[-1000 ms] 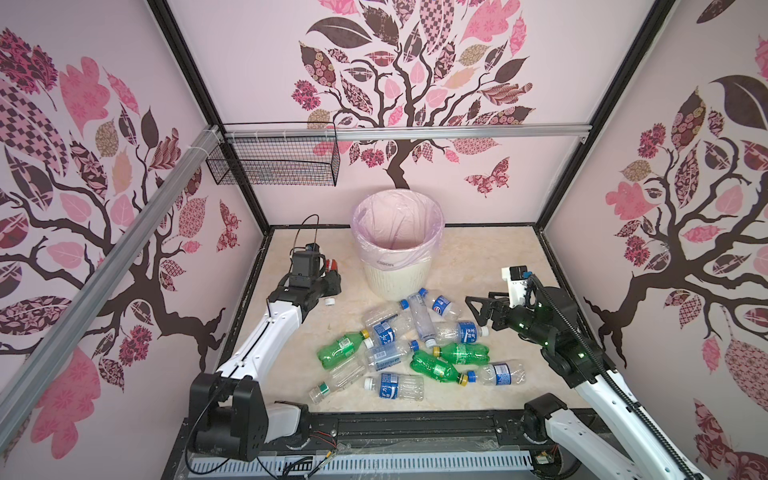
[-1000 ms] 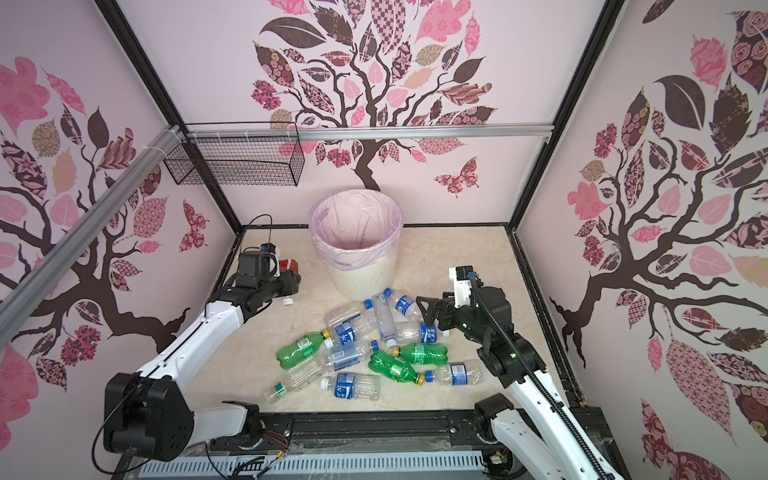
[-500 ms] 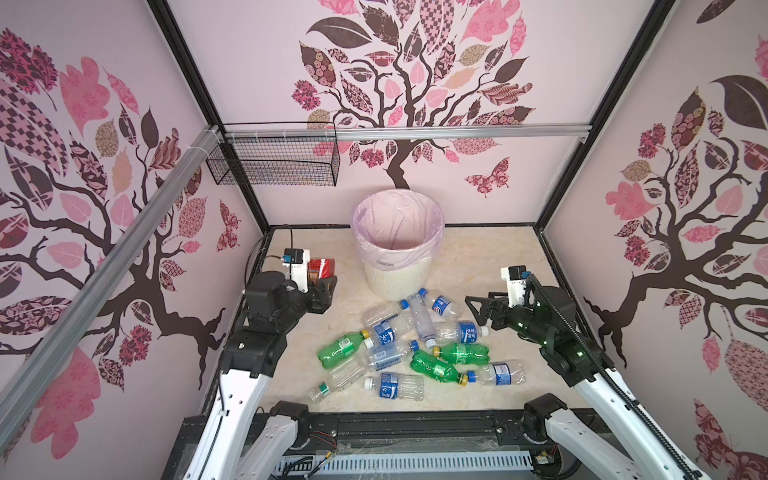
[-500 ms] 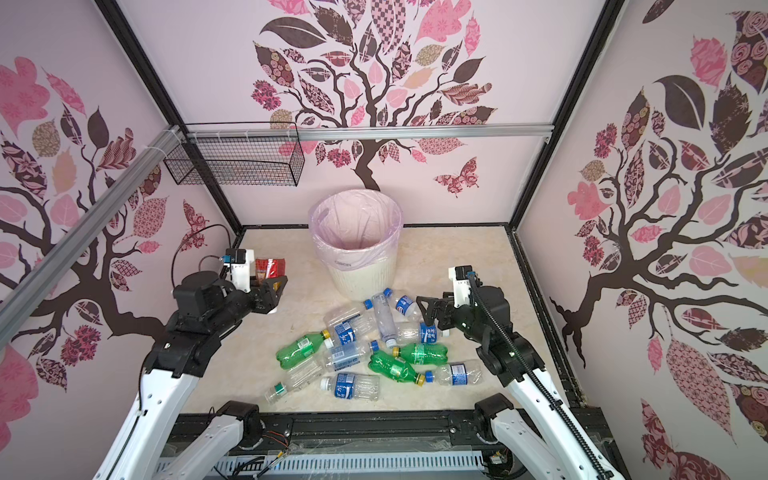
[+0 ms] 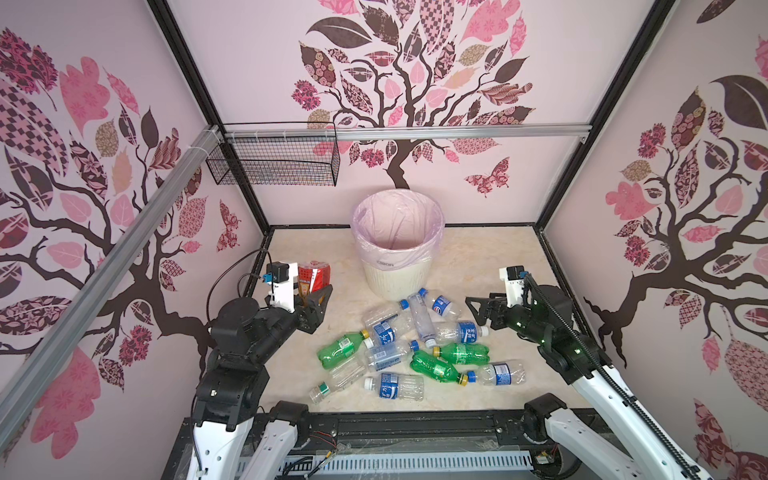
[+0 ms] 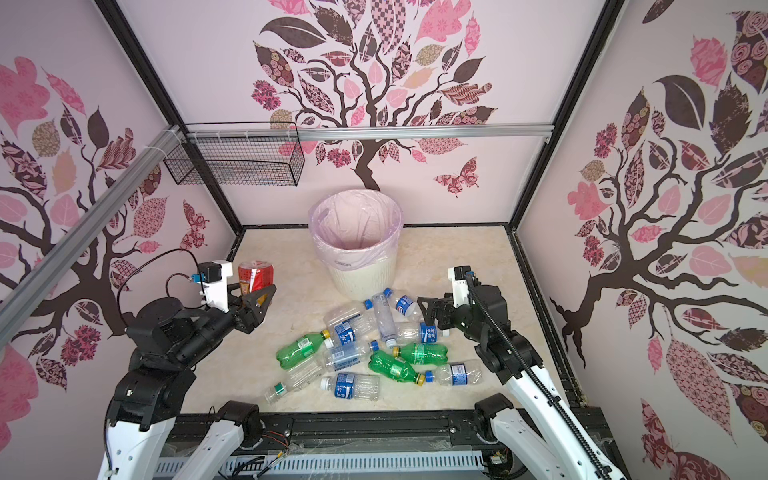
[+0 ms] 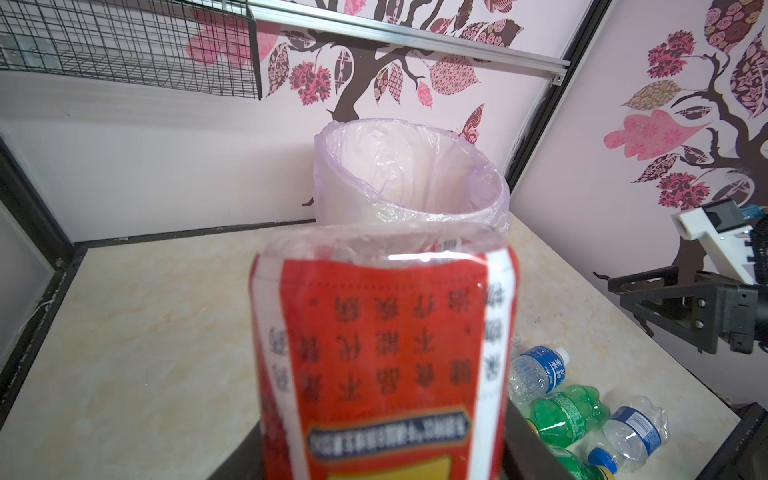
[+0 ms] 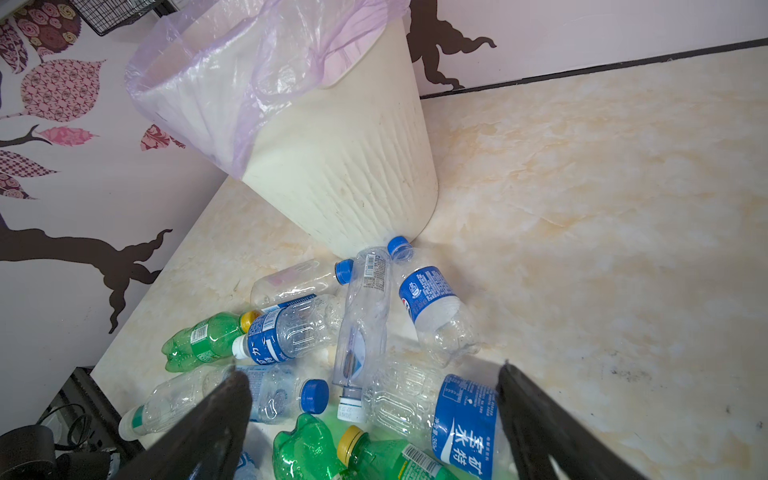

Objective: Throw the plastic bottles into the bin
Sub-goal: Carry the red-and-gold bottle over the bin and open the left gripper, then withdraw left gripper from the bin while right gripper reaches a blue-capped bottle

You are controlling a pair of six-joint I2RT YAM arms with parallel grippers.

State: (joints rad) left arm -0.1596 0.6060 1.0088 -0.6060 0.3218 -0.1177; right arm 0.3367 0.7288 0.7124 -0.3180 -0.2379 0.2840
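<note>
My left pincer (image 5: 318,292) is closed partway on a red-labelled bottle (image 5: 314,274), which stands up between its jaws, raised off the beige surface (image 5: 498,257). The bin (image 5: 395,278), cream with a pale pink liner, stands ahead of this pincer and a little to its right, well apart from it. My right pincer (image 5: 473,311) has its jaws spread wide and holds nothing. It hovers over the loose bottles (image 5: 399,353), clear and green, which lie beneath and ahead of it. The bin stands beyond them, one blue cap against its foot.
</note>
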